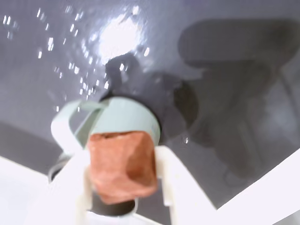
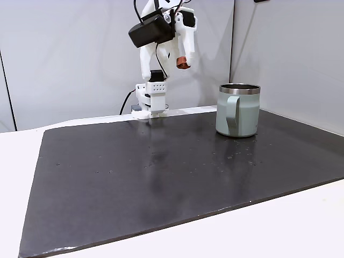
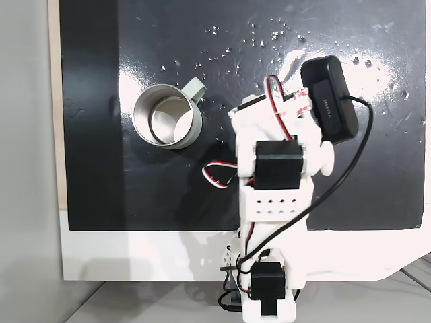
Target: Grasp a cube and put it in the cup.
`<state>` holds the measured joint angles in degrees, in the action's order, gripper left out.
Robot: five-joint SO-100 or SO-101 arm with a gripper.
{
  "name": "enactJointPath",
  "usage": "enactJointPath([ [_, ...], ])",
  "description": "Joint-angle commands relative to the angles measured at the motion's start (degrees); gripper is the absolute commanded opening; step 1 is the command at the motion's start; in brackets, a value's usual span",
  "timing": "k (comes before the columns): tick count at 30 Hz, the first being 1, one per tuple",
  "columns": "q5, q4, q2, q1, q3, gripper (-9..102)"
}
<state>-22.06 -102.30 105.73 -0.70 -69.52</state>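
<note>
The gripper [image 1: 123, 197] is clenched on the cube [image 1: 123, 166]: in the wrist view the reddish-brown block sits pinched between the two white fingers [image 1: 168, 180], its faces rough and its edges rounded, filling the lower middle of the picture. In a fixed view from the front the gripper [image 2: 184, 63] hangs high above the mat, with the cube [image 2: 183, 64] showing as a small rust-coloured lump at its tip, well clear of any surface.

Behind the cube in the wrist view stands the cup [image 1: 119, 117], pale sage green, its handle [image 1: 65, 126] turned to the left of the picture; the cube covers part of its lower wall. From the front the cup [image 2: 237, 110] stands upright on the black mat [image 2: 161, 172], to the right of the arm and well apart from the raised gripper, handle facing the camera, bare steel rim on top. From above the cup [image 3: 168, 116] sits to the left of the arm's white body [image 3: 276, 175], its mouth open upward.

A black camera housing [image 3: 330, 99] rides on the arm, and the glossy mat [image 3: 94, 101] throws back bright glare.
</note>
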Motion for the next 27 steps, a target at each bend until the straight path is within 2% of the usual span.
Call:
enactJointPath([
  [1, 3.16, -0.53, 1.85, -5.1, 4.57, 8],
  [12, 14.77, -0.53, -9.14, -19.16, 11.16, 8],
  [27, 15.03, 0.35, -21.88, -24.35, 20.39, 8],
])
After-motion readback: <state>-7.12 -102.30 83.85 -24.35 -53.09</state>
